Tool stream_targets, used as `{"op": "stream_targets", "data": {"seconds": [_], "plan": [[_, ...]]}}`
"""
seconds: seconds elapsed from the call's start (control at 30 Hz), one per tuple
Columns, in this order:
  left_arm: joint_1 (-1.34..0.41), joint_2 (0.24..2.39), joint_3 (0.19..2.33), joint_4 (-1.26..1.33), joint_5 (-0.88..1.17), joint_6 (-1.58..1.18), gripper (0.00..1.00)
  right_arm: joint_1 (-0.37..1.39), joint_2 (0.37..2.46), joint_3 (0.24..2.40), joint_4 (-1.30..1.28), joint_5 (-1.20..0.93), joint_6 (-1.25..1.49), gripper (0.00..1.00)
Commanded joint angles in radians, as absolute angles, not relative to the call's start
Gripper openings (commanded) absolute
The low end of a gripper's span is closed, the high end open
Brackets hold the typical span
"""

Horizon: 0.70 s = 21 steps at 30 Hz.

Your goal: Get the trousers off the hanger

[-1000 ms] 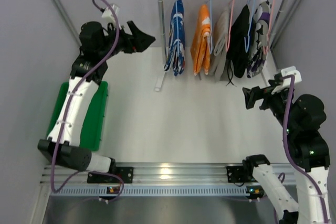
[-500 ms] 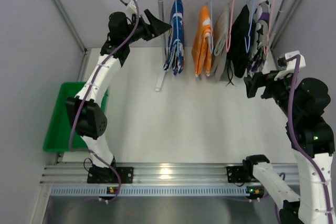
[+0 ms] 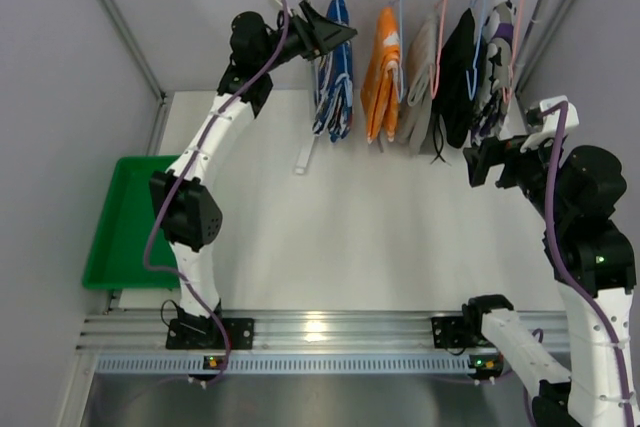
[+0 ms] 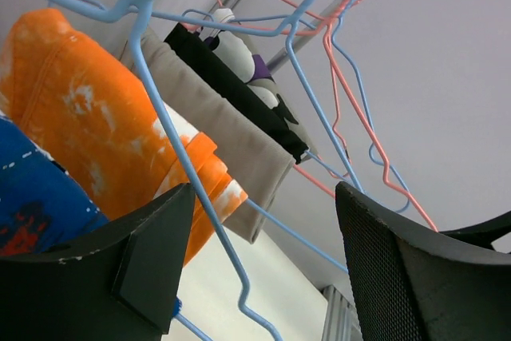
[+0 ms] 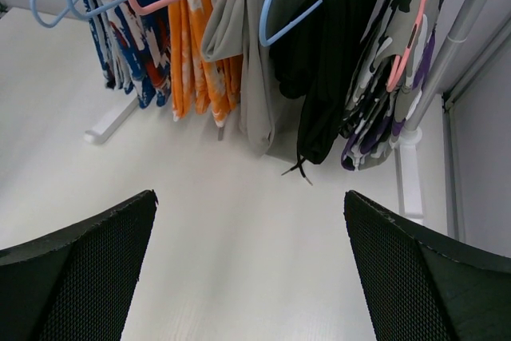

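Several trousers hang folded over wire hangers on a rail: blue patterned trousers (image 3: 335, 72), orange ones (image 3: 382, 72), grey ones (image 3: 418, 82), then black (image 3: 458, 72) and camouflage-print (image 3: 495, 67). My left gripper (image 3: 336, 35) is raised at the blue trousers' top. In the left wrist view the left gripper (image 4: 263, 225) is open, and the light blue hanger (image 4: 172, 137) runs between the jaws, nearer the left finger, with no grip shown. Blue cloth (image 4: 32, 197) and orange cloth (image 4: 96, 133) lie just behind. My right gripper (image 3: 482, 162) (image 5: 249, 213) is open and empty, below the black trousers (image 5: 327, 53).
The rack's white post (image 3: 305, 37) and foot (image 3: 303, 159) stand left of the blue trousers. A green bin (image 3: 125, 212) sits at the table's left edge. Pink and blue hanger hooks (image 4: 351, 93) cross overhead. Grey walls close in on both sides.
My left arm swung a short way right to the blue trousers' hanger, its jaws narrowing somewhat. The right gripper rose a little toward the rack, then held still.
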State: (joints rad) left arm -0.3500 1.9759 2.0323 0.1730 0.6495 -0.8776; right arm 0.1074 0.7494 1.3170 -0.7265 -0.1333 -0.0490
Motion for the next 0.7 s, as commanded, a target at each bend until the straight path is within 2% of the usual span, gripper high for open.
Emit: {"op": "stream_targets", "data": {"seconds": [0.0, 0.17, 0.47, 0.67], "plan": [[-0.368, 2.040, 2.104, 0.252, 0.634, -0.911, 0.76, 0.087, 0.756, 1.356, -0.745, -0.135, -0.048, 0.99], [-0.382, 2.085, 2.128, 0.314, 0.641, -0.982, 0.72, 0.087, 0.761, 1.385, -0.765, -0.132, -0.061, 1.00], [-0.388, 2.083, 2.138, 0.394, 0.632, -1.109, 0.59, 0.087, 0.747, 1.355, -0.764, -0.132, -0.069, 1.00], [-0.413, 2.043, 2.140, 0.382, 0.548, -1.164, 0.59, 0.087, 0.742, 1.344, -0.761, -0.132, -0.069, 0.99]]}}
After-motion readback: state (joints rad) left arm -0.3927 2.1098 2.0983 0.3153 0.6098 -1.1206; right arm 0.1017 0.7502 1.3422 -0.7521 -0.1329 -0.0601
